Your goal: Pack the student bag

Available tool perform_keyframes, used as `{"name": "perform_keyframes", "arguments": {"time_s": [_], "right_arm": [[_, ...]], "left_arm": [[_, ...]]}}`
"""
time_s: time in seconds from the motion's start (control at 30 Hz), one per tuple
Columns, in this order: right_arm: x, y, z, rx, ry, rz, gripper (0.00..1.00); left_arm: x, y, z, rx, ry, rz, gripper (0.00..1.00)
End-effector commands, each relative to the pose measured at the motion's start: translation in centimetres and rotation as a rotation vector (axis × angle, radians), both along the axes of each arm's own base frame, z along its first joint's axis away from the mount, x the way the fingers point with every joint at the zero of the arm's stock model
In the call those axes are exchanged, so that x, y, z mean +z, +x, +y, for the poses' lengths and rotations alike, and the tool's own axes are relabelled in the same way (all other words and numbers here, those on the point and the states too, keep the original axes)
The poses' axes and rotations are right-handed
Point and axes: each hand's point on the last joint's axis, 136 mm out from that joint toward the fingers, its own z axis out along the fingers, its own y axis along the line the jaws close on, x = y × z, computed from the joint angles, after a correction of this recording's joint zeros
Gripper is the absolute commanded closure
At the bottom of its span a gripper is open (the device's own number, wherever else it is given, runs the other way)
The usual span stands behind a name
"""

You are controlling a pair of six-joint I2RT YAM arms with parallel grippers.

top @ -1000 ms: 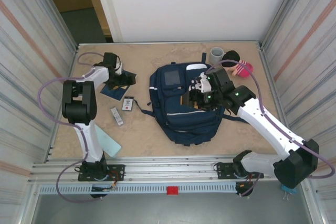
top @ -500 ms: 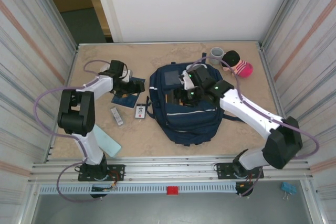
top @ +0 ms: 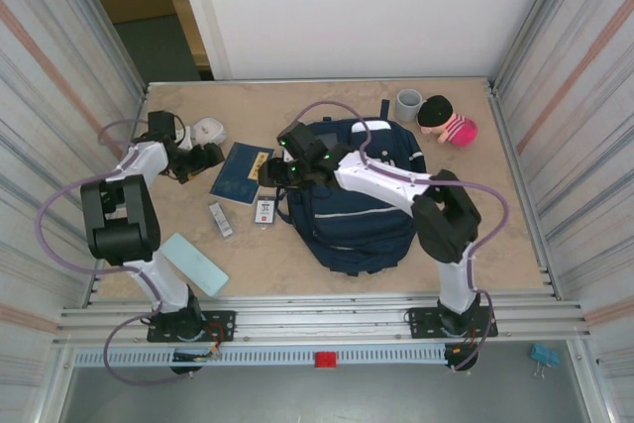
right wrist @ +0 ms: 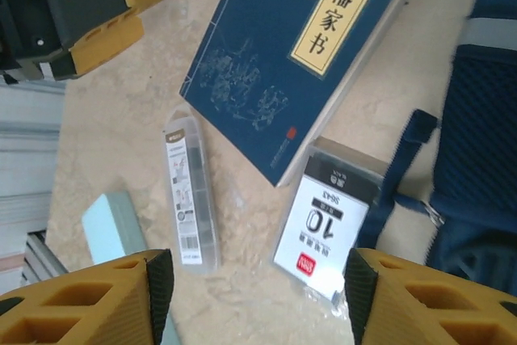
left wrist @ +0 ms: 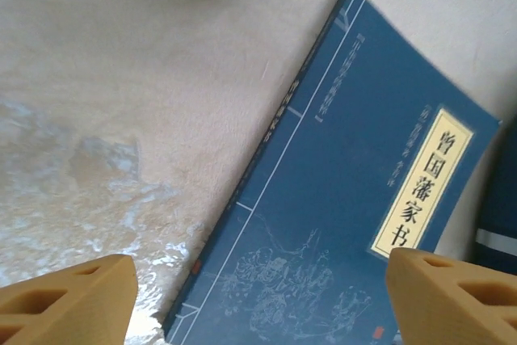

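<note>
The student bag (top: 352,207), a large navy backpack, lies in the middle of the table; its strap and edge (right wrist: 485,159) show in the right wrist view. My right gripper (top: 274,173) reaches across the bag's upper left corner. It hangs open (right wrist: 254,296) above bare table between a white card pack (right wrist: 327,228) and a clear case (right wrist: 190,195). A blue book (top: 241,171) lies left of the bag. My left gripper (top: 201,157) is open just left of the book, and its fingers (left wrist: 258,305) frame the book's cover (left wrist: 363,224) with nothing held.
A white rounded object (top: 208,129) sits behind the left gripper. A pale blue flat block (top: 193,263) lies near the front left. A grey cup (top: 408,103) and a pink plush toy (top: 448,122) stand at the back right. Metal walls close both sides.
The right arm swung left across the bag to the book's edge. The left gripper drew back left off the book. The card pack shifted right toward the bag. Both jaws narrowed slightly.
</note>
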Motion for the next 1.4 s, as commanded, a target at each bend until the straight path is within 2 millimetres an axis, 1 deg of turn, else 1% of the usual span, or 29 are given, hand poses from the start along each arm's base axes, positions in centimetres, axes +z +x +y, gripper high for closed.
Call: {"name": "perform_keyframes", "arguments": {"time_s": [0.0,0.07,0.17,0.27,0.3,0.37,0.47,0.53,0.7,0.77,0.9,1.0,1.1,1.2,1.37], "right_arm": [[-1.2,1.4,2.0,0.003,-0.002,-0.02,0.42],[-2.6,1.7,3.0,0.026,-0.018,-0.017,0.43],[-4.2,2.5,4.3,0.047,-0.039,-0.028,0.45],[-5.7,3.6,4.6,0.047,-0.096,-0.06,0.47],[-5.5,4.1,5.0,0.046,-0.096,-0.078,0.47],[-6.4,4.7,5.4,0.049,-0.109,-0.082,0.48],[-7.8,5.5,5.4,0.036,-0.166,-0.093,0.52],[-8.5,5.9,5.1,0.023,-0.215,-0.132,0.53],[-10.7,6.7,4.6,0.019,-0.31,-0.152,0.57],[-11.4,6.8,4.5,0.02,-0.317,-0.143,0.58],[-12.6,6.8,5.0,0.034,-0.282,-0.107,0.63],[-13.4,6.6,5.5,0.049,-0.272,-0.092,0.71],[-14.0,6.5,5.7,0.06,-0.274,-0.087,0.78],[-14.7,6.3,5.5,0.063,-0.282,-0.071,0.81],[-14.8,6.2,5.2,0.063,-0.285,-0.059,0.85]], "left_arm": [[-1.0,-0.3,-1.2,-0.048,-0.051,0.024,0.23],[-1.5,-0.2,-1.3,-0.064,-0.056,0.031,0.26],[-2.1,-0.2,-1.5,-0.088,-0.063,0.049,0.27],[-2.4,-0.1,-1.6,-0.101,-0.064,0.053,0.29],[-2.6,-0.2,-1.6,-0.104,-0.068,0.056,0.29],[-3.0,-0.2,-1.8,-0.109,-0.077,0.063,0.3],[-3.6,-0.2,-2.1,-0.121,-0.095,0.08,0.32],[-3.8,-0.3,-2.3,-0.131,-0.108,0.086,0.33],[-4.3,-1.3,-3.2,-0.169,-0.123,0.124,0.36],[-4.7,-1.8,-3.2,-0.174,-0.113,0.141,0.36],[-4.9,-2.2,-3.5,-0.18,-0.132,0.155,0.36],[-4.4,-2.7,-4.4,-0.189,-0.186,0.153,0.36],[-3.5,-3.3,-5.4,-0.195,-0.254,0.143,0.36],[-2.1,-3.8,-6.2,-0.209,-0.306,0.122,0.35],[0.6,-4.1,-7.2,-0.208,-0.389,0.065,0.35]]}}
